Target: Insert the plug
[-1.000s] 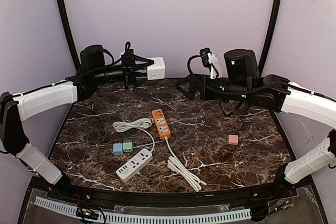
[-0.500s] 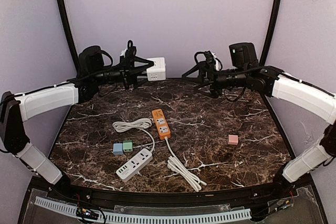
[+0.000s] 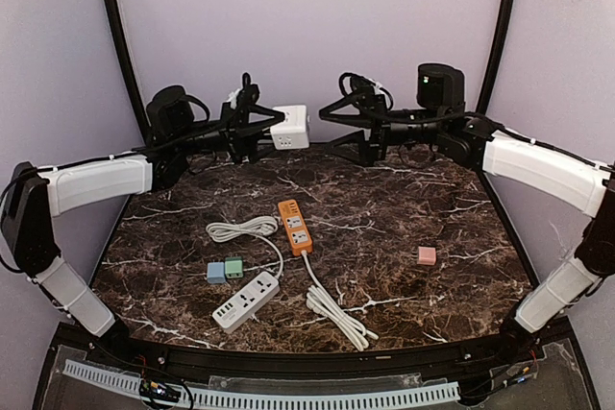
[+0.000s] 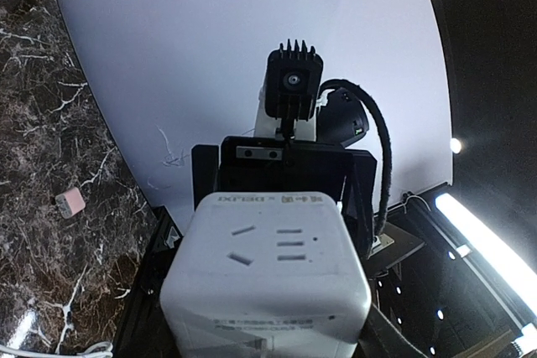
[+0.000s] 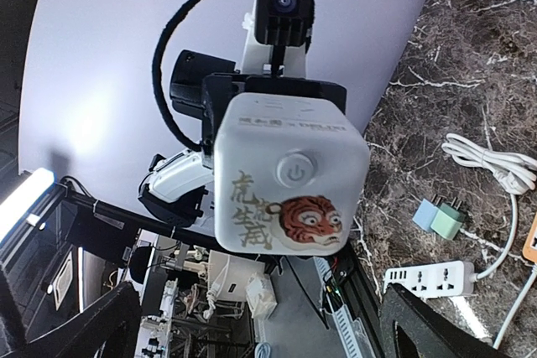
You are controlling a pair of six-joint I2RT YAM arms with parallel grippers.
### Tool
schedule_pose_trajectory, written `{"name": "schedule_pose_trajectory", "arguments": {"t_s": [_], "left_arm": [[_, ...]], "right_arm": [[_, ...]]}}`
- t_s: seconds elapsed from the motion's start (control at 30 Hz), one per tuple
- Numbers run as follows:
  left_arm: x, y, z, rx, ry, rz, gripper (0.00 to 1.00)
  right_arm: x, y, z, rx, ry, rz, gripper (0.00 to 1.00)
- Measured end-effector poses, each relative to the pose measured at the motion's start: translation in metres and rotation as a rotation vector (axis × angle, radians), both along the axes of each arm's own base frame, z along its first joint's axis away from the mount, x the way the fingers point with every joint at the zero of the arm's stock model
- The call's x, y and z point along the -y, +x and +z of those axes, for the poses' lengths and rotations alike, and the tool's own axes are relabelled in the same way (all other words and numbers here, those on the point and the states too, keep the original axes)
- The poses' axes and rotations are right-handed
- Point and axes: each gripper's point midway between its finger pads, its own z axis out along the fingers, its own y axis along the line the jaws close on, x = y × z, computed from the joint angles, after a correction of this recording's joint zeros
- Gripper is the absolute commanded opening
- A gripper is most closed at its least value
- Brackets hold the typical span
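Upper centre, the left pincer (image 3: 271, 128) clamps the white cube socket (image 3: 291, 128); the right pincer (image 3: 328, 132) faces it, spread apart.

White cube socket (image 3: 289, 127), tiger print, held aloft

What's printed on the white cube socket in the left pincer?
Orange tiger and brown characters on the cube socket, clearest in right wrist view.
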Motion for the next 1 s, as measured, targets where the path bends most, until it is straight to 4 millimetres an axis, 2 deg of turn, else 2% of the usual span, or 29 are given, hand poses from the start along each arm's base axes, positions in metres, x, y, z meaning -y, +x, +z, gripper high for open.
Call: {"name": "schedule_pose_trajectory", "arguments": {"t_s": [0.13,0.37,0.7,1.0], "left_arm": [[0.008,-0.004,-0.005,-0.022,0.000,-0.029,0.01],[0.018,-0.011,-0.008,-0.038,-0.010,-0.073,0.01],[0.021,-0.007,-0.015,-0.057,-0.008,-0.076,0.01],[0.022,-0.005,-0.009,-0.049,-0.021,-0.074,0.01]], "right_arm": [[-0.003,0.001,0.005,-0.011,0.019,0.016,0.99],[-0.005,0.003,0.002,-0.060,0.017,0.014,0.99],[-0.006,0.006,0.001,-0.102,0.016,-0.012,0.94],[-0.011,0.006,-0.003,-0.117,0.009,-0.023,0.95]]}}
